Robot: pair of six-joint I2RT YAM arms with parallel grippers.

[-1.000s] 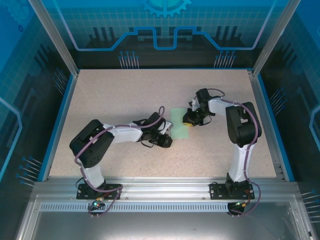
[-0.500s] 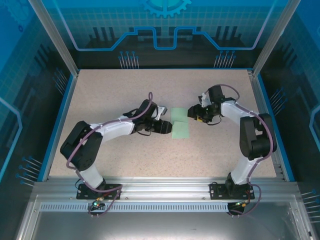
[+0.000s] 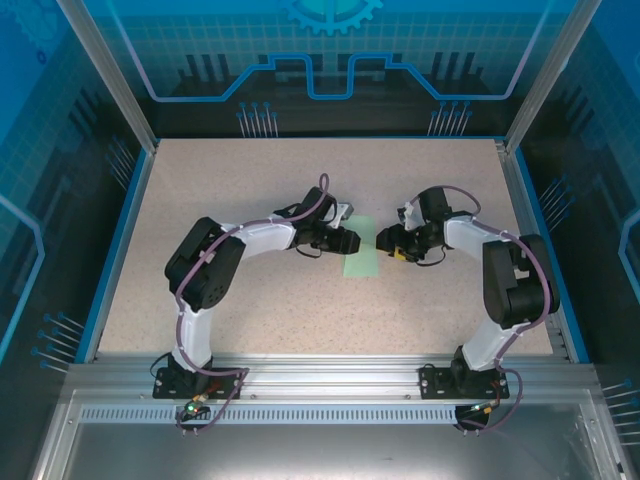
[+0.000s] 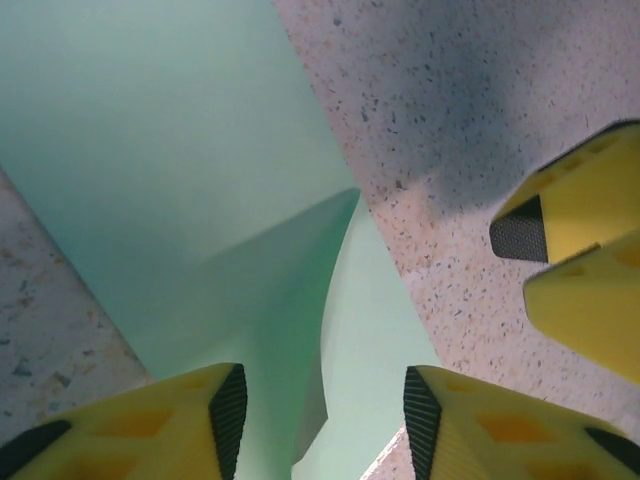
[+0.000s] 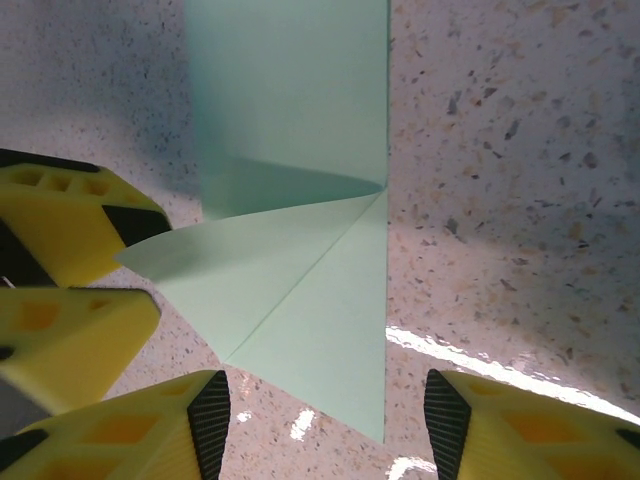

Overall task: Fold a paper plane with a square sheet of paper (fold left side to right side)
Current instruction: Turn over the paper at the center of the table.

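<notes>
Mint-green paper (image 3: 362,252) lies folded into a narrow strip near the middle of the desk (image 3: 230,190), between my two sets of jaws.

On the left, my left jaws stand partly open, low at the strip's left edge, gripping nothing. A loose flap (image 4: 290,290) lifts off the sheet and runs into the gap between them. In my right wrist view it is a triangle with a diagonal crease, and its tip pokes out past the strip's left edge.

On the right, my right jaws are also parted, straddling the strip's near corner with nothing held.

I judge the step in hand to be laying that flap over to the right. To do it well, I should pin the strip with my right jaws so it cannot slide. My left jaws should then carry the tip across until the edges line up, and only then press along the crease. A rushed push would skew the fold.
</notes>
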